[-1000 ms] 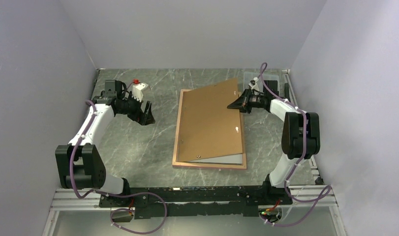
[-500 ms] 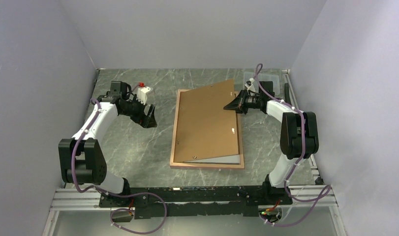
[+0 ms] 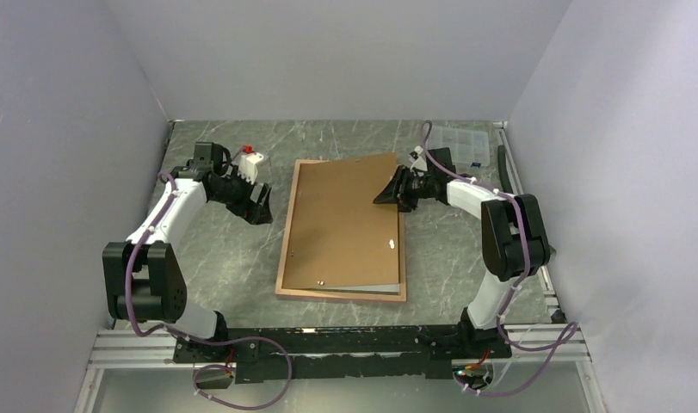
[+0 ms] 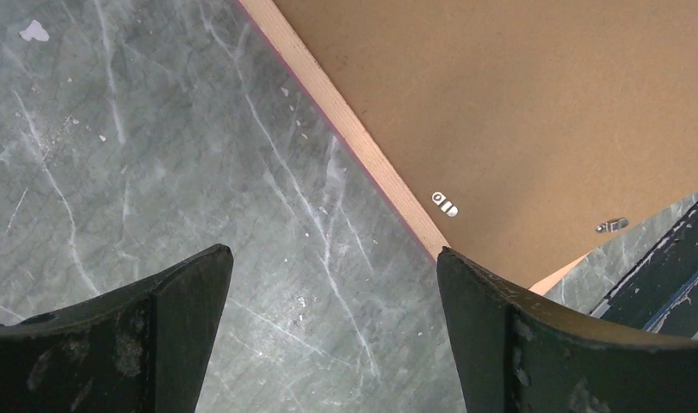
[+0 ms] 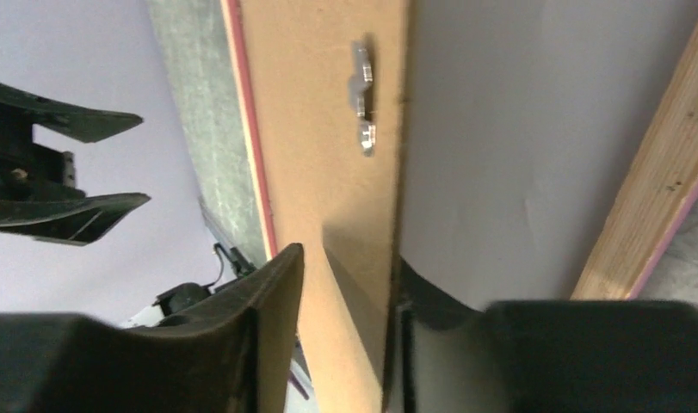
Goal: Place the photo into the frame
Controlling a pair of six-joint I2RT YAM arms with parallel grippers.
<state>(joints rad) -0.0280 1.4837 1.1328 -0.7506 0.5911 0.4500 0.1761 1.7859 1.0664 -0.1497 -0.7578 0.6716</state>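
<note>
The frame [image 3: 341, 295] lies face down mid-table, tan reverse up. The brown backing board [image 3: 345, 224] lies on it, slightly skewed. A pale strip of the photo's white back [image 3: 375, 285] shows under the board's near edge. My right gripper [image 3: 385, 194] is opening around the board's far right corner. In the right wrist view the gripper [image 5: 349, 284] straddles the board [image 5: 319, 129], with the photo's white back [image 5: 517, 129] and the frame's wood rim [image 5: 664, 181] beyond. My left gripper [image 3: 261, 203] is open and empty just left of the frame; its wrist view shows the gripper [image 4: 332, 284] over bare table beside the frame's rim [image 4: 362, 146].
A clear plastic compartment box [image 3: 461, 142] stands at the back right corner. A dark strip [image 3: 503, 168] runs along the right wall. Small metal turn clips [image 4: 444, 204] sit on the frame's reverse. Grey walls close in on three sides.
The frame with the board on it has slid left. My right gripper moved left with the board's corner. My left gripper shifted slightly.
</note>
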